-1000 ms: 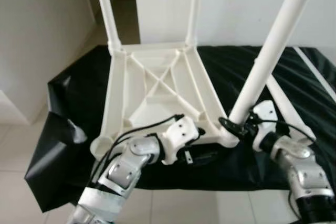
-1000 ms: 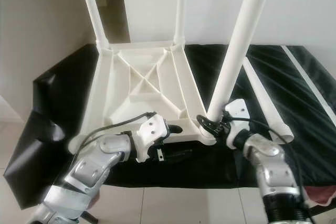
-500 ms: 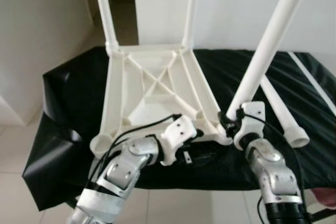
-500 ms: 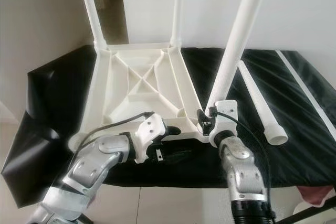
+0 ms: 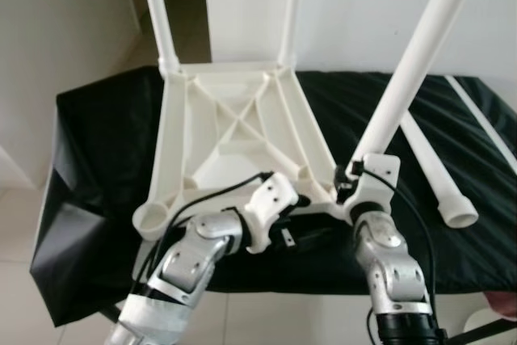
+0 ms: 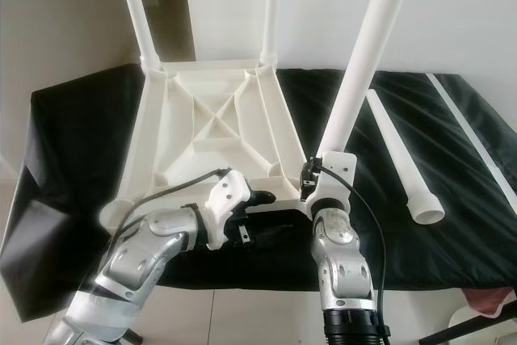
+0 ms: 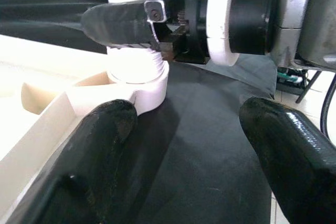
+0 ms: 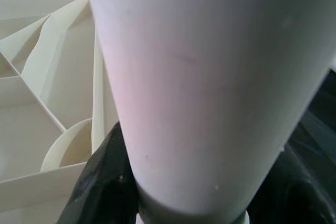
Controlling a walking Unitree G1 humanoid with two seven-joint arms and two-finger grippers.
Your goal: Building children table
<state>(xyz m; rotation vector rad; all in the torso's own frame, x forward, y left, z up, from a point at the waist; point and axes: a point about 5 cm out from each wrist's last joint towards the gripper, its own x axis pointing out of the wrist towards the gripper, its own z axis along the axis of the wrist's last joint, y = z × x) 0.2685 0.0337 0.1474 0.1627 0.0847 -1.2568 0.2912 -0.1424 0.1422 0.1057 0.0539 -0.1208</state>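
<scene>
- White plastic tabletop (image 5: 234, 131) upside down on a black sheet (image 5: 89, 127), centre of the frame, ribbed underside up.
- Two legs (image 5: 153, 6) upright in the far corner sockets, upper left and upper centre.
- Third leg (image 5: 412, 62) tilted up toward the upper right, base at the near right corner socket (image 7: 137, 80).
- Right gripper (image 5: 349, 182) at lower centre right, black fingers (image 8: 100, 182) pinching the base of that third leg just above the socket.
- Near left corner socket (image 5: 151, 217) open, no leg in it.
- Left gripper (image 5: 303, 236) at lower centre, below the tabletop's near edge; fingers (image 7: 100, 145) spread apart over the black sheet, holding nothing, one finger just beside the tabletop edge.
- Loose leg (image 6: 404, 159) lying flat on the sheet at right, open end toward the lower right.
- Thin white stripe along the far right of the sheet.
</scene>
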